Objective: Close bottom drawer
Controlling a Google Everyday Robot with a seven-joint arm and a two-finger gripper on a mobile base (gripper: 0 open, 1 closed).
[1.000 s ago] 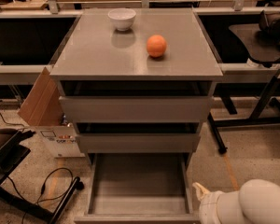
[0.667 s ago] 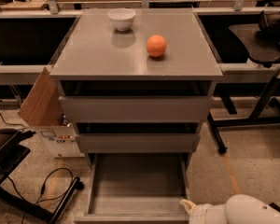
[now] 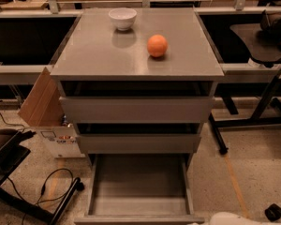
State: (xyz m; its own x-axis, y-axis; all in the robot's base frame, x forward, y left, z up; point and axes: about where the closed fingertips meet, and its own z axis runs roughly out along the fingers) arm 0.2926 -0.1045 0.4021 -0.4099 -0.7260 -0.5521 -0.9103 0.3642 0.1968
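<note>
The bottom drawer (image 3: 139,186) is pulled far out of the grey cabinet (image 3: 136,55). Its shallow grey tray is empty and its front panel (image 3: 138,219) lies along the lower edge of the view. The two wider drawer fronts (image 3: 136,109) above it stick out slightly. My gripper (image 3: 225,218) shows only as a white rounded part at the bottom edge, just right of the drawer's front right corner. Most of it is below the view.
A white bowl (image 3: 122,18) and an orange (image 3: 157,45) sit on the cabinet top. A cardboard box (image 3: 47,114) leans at the cabinet's left, with cables (image 3: 51,191) on the floor. A black chair base (image 3: 253,121) stands to the right.
The white arm and gripper have sunk lower and slid left along the bottom edge, so less of them shows. The drawer has not visibly moved.
</note>
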